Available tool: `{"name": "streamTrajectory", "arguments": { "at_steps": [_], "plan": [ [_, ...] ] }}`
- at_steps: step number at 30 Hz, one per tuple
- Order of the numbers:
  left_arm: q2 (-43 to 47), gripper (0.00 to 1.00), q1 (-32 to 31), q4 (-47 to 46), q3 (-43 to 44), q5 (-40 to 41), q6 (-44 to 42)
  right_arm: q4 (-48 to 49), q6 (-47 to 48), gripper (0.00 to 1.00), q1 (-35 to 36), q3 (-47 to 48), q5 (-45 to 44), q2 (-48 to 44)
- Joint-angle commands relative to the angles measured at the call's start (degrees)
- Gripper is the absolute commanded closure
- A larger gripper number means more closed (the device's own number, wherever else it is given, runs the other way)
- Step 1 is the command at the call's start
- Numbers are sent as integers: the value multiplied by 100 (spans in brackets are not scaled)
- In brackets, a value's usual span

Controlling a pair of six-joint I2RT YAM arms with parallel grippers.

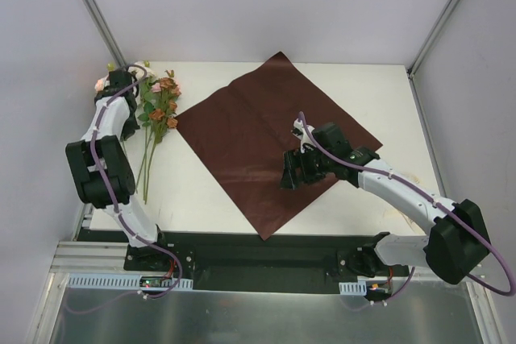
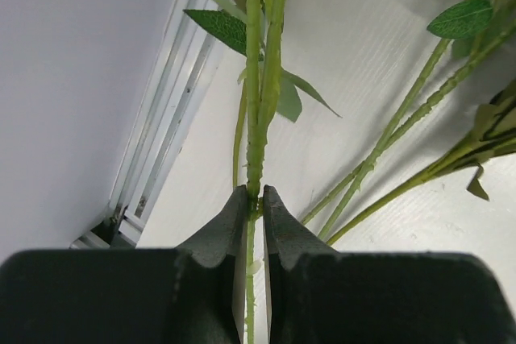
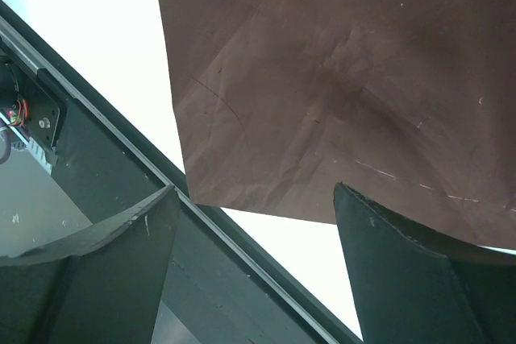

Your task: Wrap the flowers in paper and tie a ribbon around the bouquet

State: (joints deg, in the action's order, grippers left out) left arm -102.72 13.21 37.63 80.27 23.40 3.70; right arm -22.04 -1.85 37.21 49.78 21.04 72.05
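left tool (image 2: 255,196) pinched shut on one green stem of the flowers (image 1: 161,106), far-left side of desk (image 1: 201,199), right tool (image 1: 292,173) wide open, empty, over the paper (image 1: 258,134)

Arms: two, the left arm (image 1: 101,159) and the right arm (image 1: 403,187).
Grippers: two, one per arm, the left gripper (image 2: 255,199) and the right gripper (image 3: 254,189). Each has two fingers.
Paper (image 1: 266,134): one sheet.
Flowers (image 1: 161,106): one bunch, far left. It has several blooms and several stems (image 2: 379,151); the exact counts cannot be told.
Table (image 1: 363,86): one.
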Motion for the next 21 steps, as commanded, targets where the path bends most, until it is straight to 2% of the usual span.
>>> {"name": "streamTrajectory", "arguments": {
  "at_steps": [1, 7, 12, 13, 14, 16, 18, 19, 21],
  "plan": [
    [770, 100, -3, 26, -90, 218, 139, 121, 35, 19, -47, -30, -91, -139],
    [1789, 100, -196, 131, -73, -352, 332, -2, -158, 19, -433, -38, -13, -51],
    [2379, 100, -915, 192, 286, -1634, 561, -273, -483, 20, -1144, -38, -196, 309],
    [2362, 100, -1274, 175, 340, -2211, 735, -300, -501, 21, -1233, -38, -179, 484],
    [2248, 100, -1390, 175, 401, -2513, 824, -344, -527, 23, -1295, -12, -188, 555],
    [2020, 100, -2012, 157, 656, -3093, 1052, -362, -571, 25, -1436, -3, -188, 695],
    [1502, 100, -2497, 114, 1067, -3157, 1019, -345, -580, 25, -1506, -47, -188, 714],
    [1300, 100, -2943, 79, 1244, -3114, 975, -336, -580, 25, -1524, -65, -179, 688],
    [571, 100, -3262, 43, 1902, -3209, 869, -345, -641, 26, -1637, -135, -162, 618]
  ]
}}
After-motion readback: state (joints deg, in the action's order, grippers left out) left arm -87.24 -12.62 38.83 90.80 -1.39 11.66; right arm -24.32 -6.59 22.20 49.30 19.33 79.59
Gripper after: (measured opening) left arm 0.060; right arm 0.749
